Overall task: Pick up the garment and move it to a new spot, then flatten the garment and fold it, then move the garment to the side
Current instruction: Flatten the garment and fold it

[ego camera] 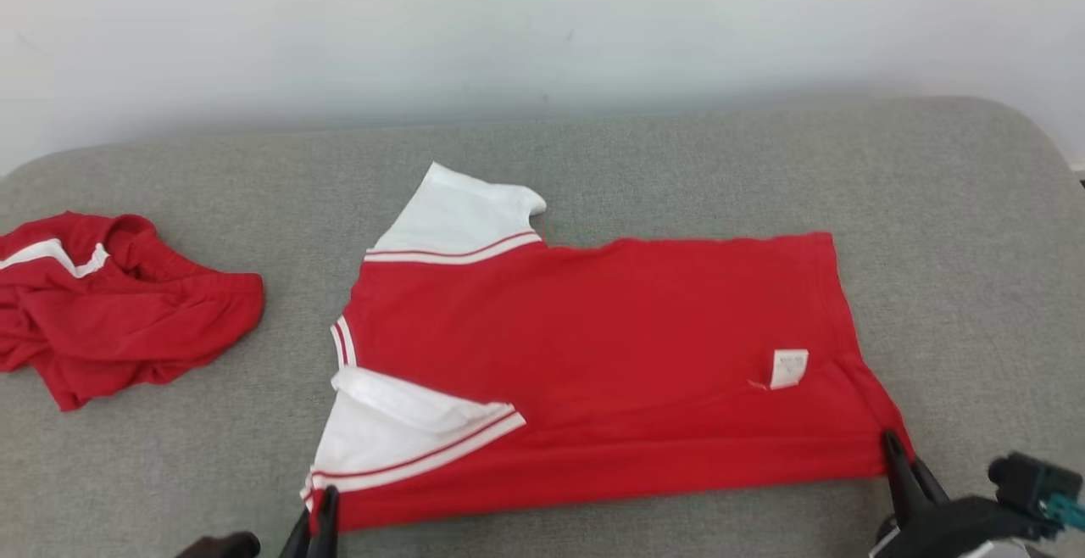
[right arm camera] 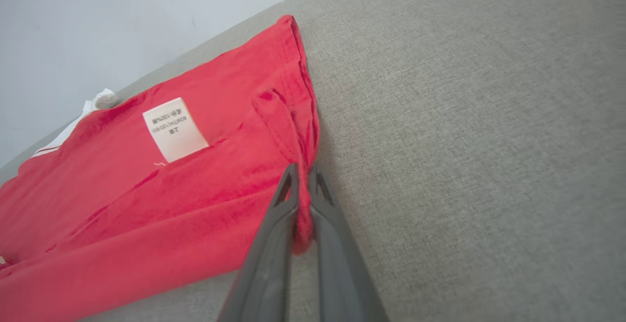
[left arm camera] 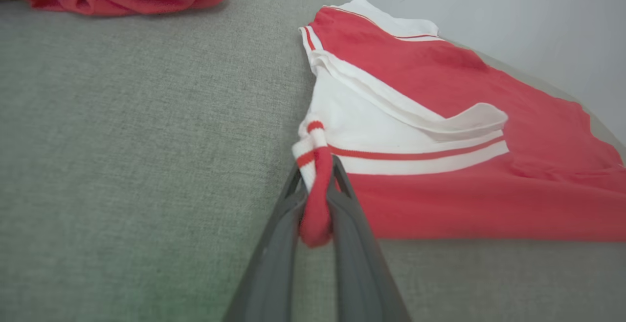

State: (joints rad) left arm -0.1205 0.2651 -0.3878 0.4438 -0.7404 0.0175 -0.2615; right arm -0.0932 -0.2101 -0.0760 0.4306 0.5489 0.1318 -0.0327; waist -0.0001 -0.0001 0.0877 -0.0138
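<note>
On grey cushion [ego camera: 593,159], red garment [ego camera: 593,329]: left jaws clamp sleeve corner [left arm camera: 315,185], right jaws clamp hem corner [right arm camera: 303,214].

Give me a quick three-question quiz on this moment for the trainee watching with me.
1. True or false: the left tool hangs open above the red-and-white shirt.
2. Where does the right tool pinch the shirt? A) the collar B) the near hem corner, close to the care label C) the far sleeve
3. What lies on the grey cushion to the robot's left of the shirt?

Key
1. False: it is shut on the shirt's near edge at the sleeve end.
2. B
3. A crumpled red garment with a white stripe.
</note>
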